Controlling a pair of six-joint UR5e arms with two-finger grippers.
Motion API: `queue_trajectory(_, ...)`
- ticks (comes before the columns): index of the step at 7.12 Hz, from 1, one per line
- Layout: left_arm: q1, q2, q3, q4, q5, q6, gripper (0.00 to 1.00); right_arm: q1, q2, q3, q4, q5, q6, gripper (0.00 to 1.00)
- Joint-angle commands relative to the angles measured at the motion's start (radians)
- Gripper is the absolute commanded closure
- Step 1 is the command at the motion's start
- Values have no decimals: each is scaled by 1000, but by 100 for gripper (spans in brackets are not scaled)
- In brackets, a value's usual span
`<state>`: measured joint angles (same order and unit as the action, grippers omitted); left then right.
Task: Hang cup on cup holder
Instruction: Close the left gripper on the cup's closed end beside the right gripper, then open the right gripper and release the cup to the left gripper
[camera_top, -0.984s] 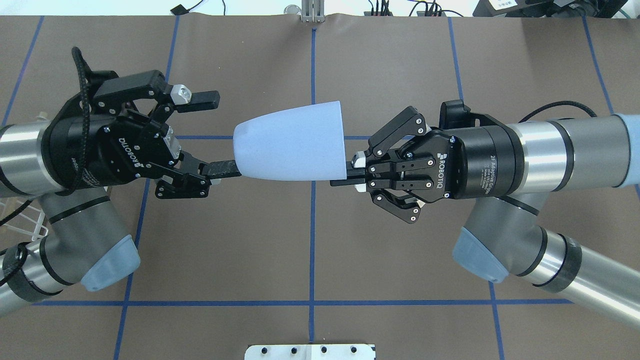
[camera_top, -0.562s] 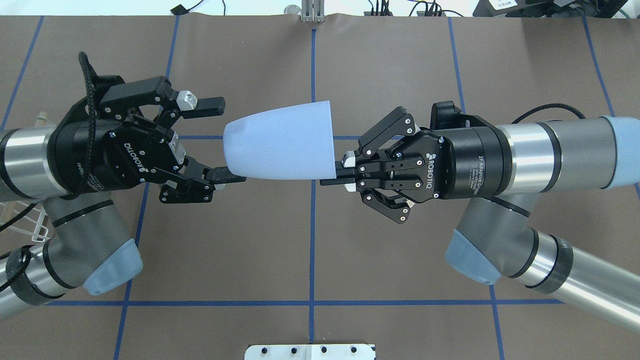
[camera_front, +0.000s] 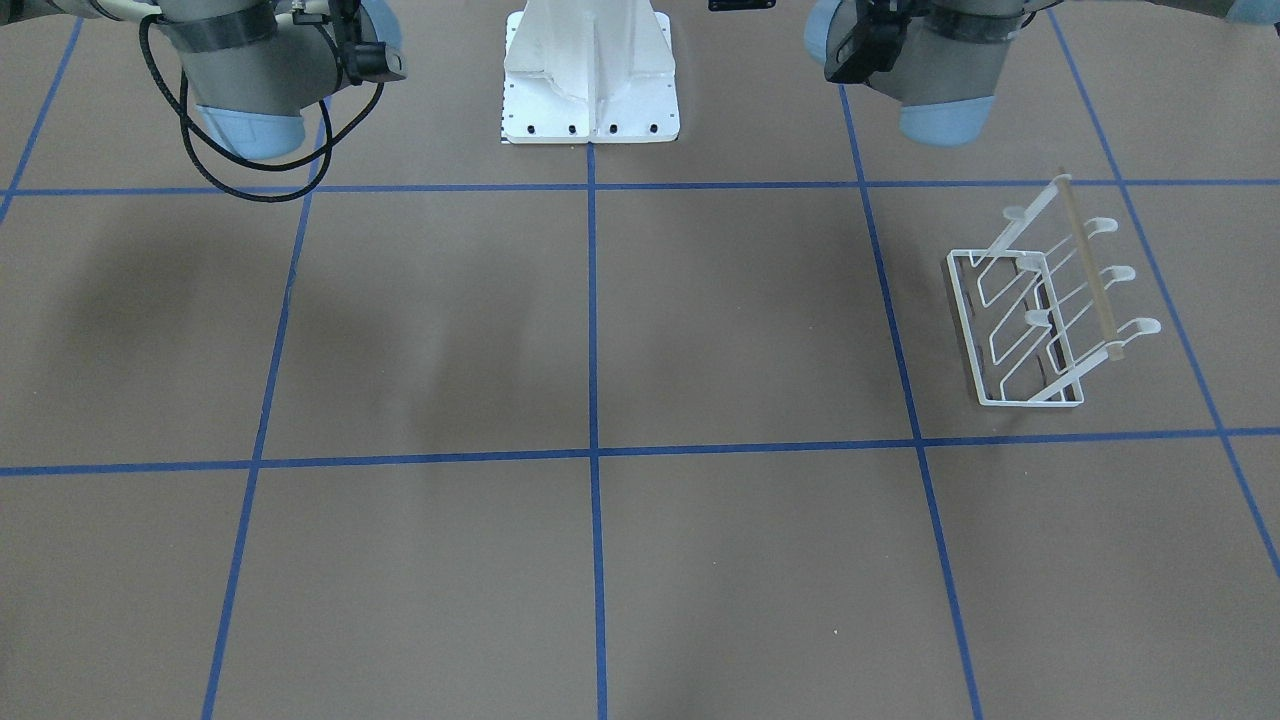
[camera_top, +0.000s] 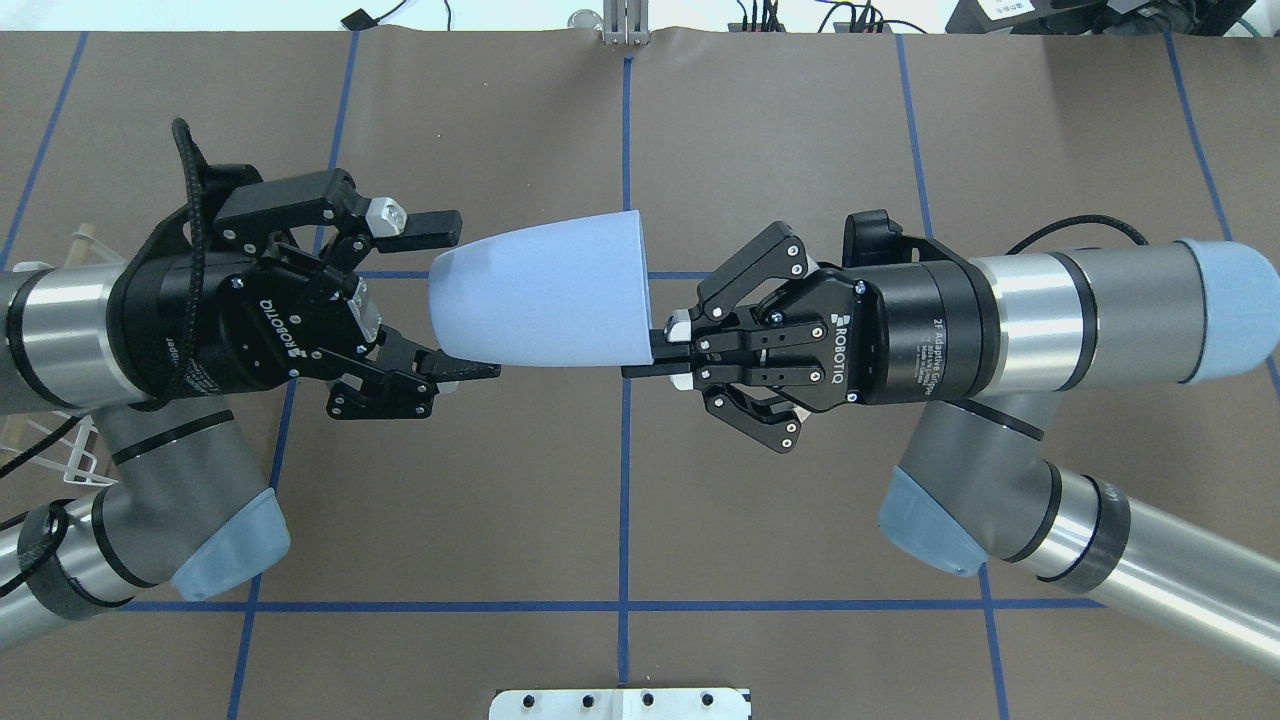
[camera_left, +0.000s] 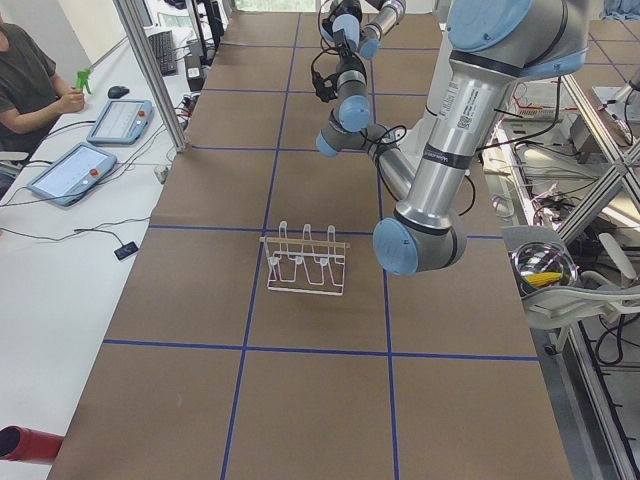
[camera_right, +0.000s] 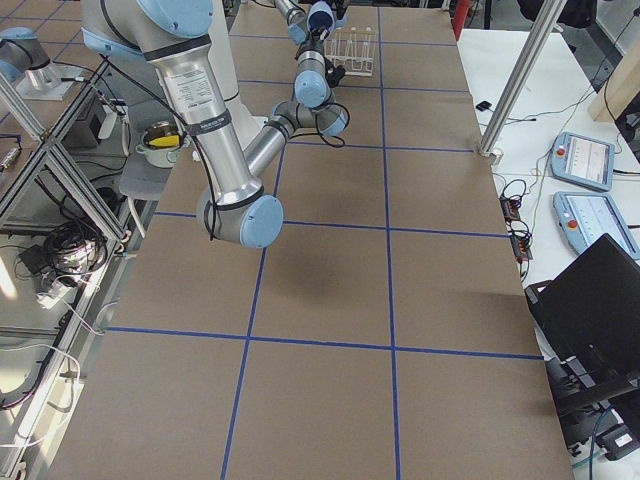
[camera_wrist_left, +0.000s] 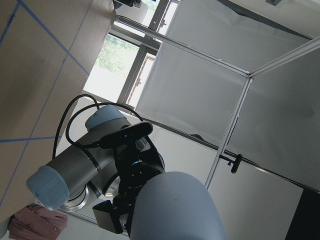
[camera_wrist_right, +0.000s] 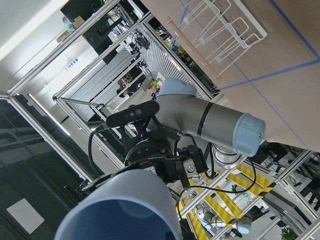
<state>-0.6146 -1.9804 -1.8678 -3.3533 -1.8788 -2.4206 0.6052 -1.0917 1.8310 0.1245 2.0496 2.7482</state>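
The right gripper (camera_top: 648, 358) pinches the rim of the cup (camera_top: 545, 290) above the middle of the table (camera_top: 800, 500) and the left gripper (camera_top: 453, 298) is spread around its base, so an early release by the right could drop it.

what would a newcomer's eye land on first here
A pale blue cup hangs on its side in mid-air over the middle of the table, with the right tool shut on its rim. The left tool is open, one finger on either side of the cup's narrow base. The white wire cup holder stands empty on the robot's left.
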Motion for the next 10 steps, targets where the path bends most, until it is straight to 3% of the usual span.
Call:
queue_trajectory(1,3,0,-1,0,0,-2,44,-15,1,-1,1,-9,-11,100)
queue_trajectory(2,3,3,-1,-3,0,2,99,-18,1,-1,-2,-11,-45,100)
queue_trajectory(3,3,5,-2,-3,0,3,100,-19,0,-1,-5,-29,-70,42)
queue_trajectory(4,3,8,-7,-3,-2,3,100,-21,0,-16,-3,-31,-87,41)
queue_trajectory(5,3,11,-8,-5,-2,3,100,-21,1,-22,-5,-32,-111,2)
queue_trajectory(10,-5,55,-36,-12,-16,5,100,45,-13,-56,-3,-62,-151,0)
